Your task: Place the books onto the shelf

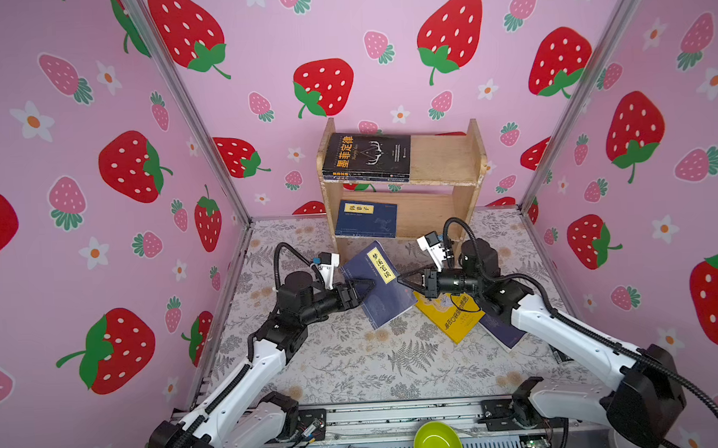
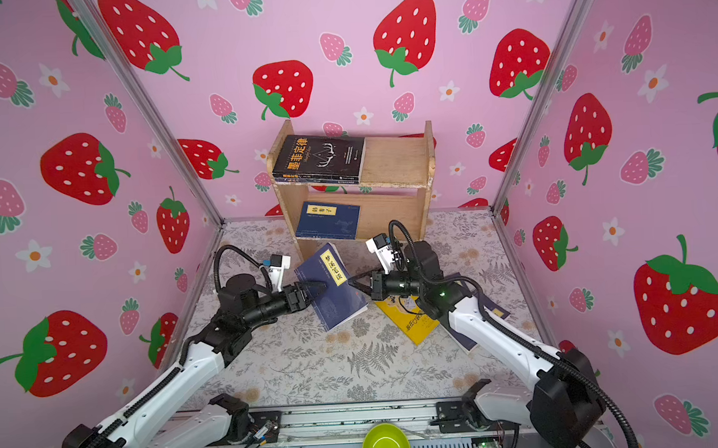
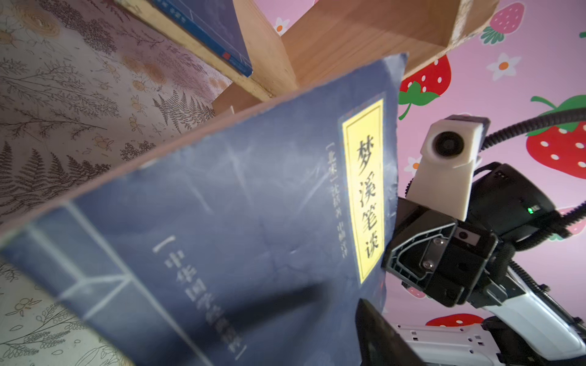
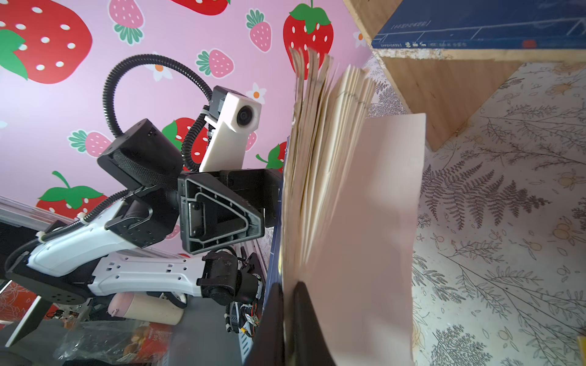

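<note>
Currently the right gripper point(image 1: 404, 279) is pinching the right edge of the raised navy book point(image 1: 390, 305). In the right wrist view its two dark fingers point(image 4: 304, 320) are pressing together on the front cover side, and the loose pages are fanning open just beside them.

The left gripper point(image 1: 366, 286) is reaching onto the opposite, left edge of the same book, and one finger is lying across the cover near the yellow label point(image 3: 364, 190). The second finger is mostly hiding behind the book in the top views. This gripper is still closing and is not clamping the book yet.

The book is hanging tilted between the two grippers, with the cover facing up and the label end pointing toward the shelf point(image 1: 442, 159), just in front of the lower tier. Whether its low corner is touching the table point(image 1: 355, 358) cannot be told.

Behind it, a second navy book point(image 1: 365, 218) is lying flat at the left of the lower tier. On the top tier, also at the left, the black book point(image 1: 366, 154) with antlers is lying on a thin stack of other books.

On the table the yellow book point(image 1: 449, 319) is lying under the right wrist. Beside it a third navy book point(image 1: 501, 331) is showing partly from under the right arm.
</note>
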You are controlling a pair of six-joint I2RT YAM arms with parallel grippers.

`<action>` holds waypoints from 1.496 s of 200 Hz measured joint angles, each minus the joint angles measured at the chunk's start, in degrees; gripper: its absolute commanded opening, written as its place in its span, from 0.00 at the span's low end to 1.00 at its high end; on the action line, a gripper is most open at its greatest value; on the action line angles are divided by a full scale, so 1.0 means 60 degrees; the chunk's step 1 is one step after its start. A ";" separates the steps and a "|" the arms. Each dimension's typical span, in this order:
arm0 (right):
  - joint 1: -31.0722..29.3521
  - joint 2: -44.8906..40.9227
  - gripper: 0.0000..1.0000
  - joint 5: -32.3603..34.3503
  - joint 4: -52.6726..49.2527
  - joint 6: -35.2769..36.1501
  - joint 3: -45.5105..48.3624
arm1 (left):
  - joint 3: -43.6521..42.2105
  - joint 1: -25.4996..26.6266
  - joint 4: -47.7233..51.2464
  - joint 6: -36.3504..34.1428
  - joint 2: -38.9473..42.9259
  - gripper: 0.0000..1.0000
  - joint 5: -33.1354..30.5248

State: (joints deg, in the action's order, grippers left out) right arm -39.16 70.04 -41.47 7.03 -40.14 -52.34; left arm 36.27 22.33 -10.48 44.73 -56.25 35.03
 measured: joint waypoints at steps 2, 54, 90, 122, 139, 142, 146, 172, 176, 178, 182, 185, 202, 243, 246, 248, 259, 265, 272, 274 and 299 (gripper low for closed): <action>0.0007 -0.0011 0.00 -0.0015 0.0011 -0.0022 0.0000 | 0.0011 0.0000 -0.0011 0.0000 0.0004 0.63 0.0011; 0.0386 -0.0022 0.00 -0.0597 0.1096 -0.0685 0.0419 | 0.0251 0.0000 -0.0087 0.0069 0.0178 0.37 0.0066; 0.0452 0.0375 0.02 -0.0849 0.2266 -0.1082 0.0627 | 0.0452 0.0036 0.0244 0.0208 0.0412 0.18 -0.0288; 0.0692 0.0699 0.51 -0.0845 0.2809 -0.1253 0.0627 | 0.0947 0.0135 0.0561 0.0379 0.0368 0.07 -0.0703; 0.0991 0.0681 0.63 -0.0787 0.3005 -0.1355 0.0627 | 0.1395 0.0222 0.0809 0.0561 0.0208 0.00 -0.1016; 0.1042 0.0670 0.67 -0.0772 0.3034 -0.1311 0.0627 | 0.1453 0.0237 0.0841 0.0557 0.0171 0.00 -0.1075; 0.1122 0.0630 0.72 -0.0707 0.3056 -0.1366 0.0648 | 0.1552 0.0262 0.0889 0.0594 0.0117 0.00 -0.1166; 0.1523 -0.0255 0.85 0.0237 0.3089 -0.1530 0.1228 | 0.2266 0.0390 0.1078 0.0852 -0.0262 0.00 -0.1945; 0.1566 -0.0466 0.85 0.0393 0.3085 -0.1534 0.1384 | 0.2382 0.0404 0.1078 0.0925 -0.0328 0.00 -0.2084; 0.1577 -0.0561 0.85 0.0459 0.3085 -0.1555 0.1457 | 0.2441 0.0412 0.1078 0.0973 -0.0364 0.00 -0.2186; 0.1621 -0.0765 0.85 0.0641 0.3107 -0.1617 0.1610 | 0.2528 0.0415 0.1082 0.1031 -0.0415 0.00 -0.2295; 0.1636 -0.0907 0.85 0.0725 0.3118 -0.1665 0.1719 | 0.2605 0.0423 0.1071 0.1104 -0.0481 0.00 -0.2397; 0.1650 -0.1333 0.85 0.1060 0.3381 -0.2007 0.2157 | 0.2943 0.0444 0.0863 0.1479 -0.0856 0.00 -0.2849; 0.1621 -0.1231 0.89 0.1239 0.4455 -0.3089 0.2812 | 0.3563 0.0685 -0.0353 0.2645 -0.2528 0.00 -0.3712; 0.1610 -0.1202 0.89 0.1246 0.4524 -0.3140 0.2816 | 0.3581 0.0736 -0.0463 0.2736 -0.2667 0.00 -0.3785; 0.1596 -0.1173 0.90 0.1257 0.4612 -0.3213 0.2823 | 0.3588 0.0761 -0.0525 0.2787 -0.2743 0.00 -0.3836; 0.1563 -0.1045 0.92 0.1297 0.4980 -0.3464 0.2823 | 0.3665 0.0954 -0.0725 0.3005 -0.3144 0.00 -0.4069; 0.1519 -0.0951 0.93 0.1315 0.5253 -0.3617 0.2823 | 0.3716 0.1056 -0.0780 0.3067 -0.3319 0.00 -0.4233; 0.1457 -0.0849 0.93 0.1341 0.5533 -0.3789 0.2823 | 0.3770 0.1184 -0.0816 0.3111 -0.3479 0.00 -0.4411; 0.1432 -0.0805 0.93 0.1341 0.5595 -0.3832 0.2820 | 0.3792 0.1239 -0.0852 0.3129 -0.3537 0.00 -0.4492; 0.1096 -0.0270 0.92 0.1344 0.6084 -0.4204 0.2594 | 0.3843 0.1596 -0.1209 0.3242 -0.3789 0.00 -0.5067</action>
State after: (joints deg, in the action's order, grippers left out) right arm -32.58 68.42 -33.41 43.53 -65.36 -36.77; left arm 59.33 31.90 -17.74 64.18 -78.98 4.62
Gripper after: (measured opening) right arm 0.924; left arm 0.116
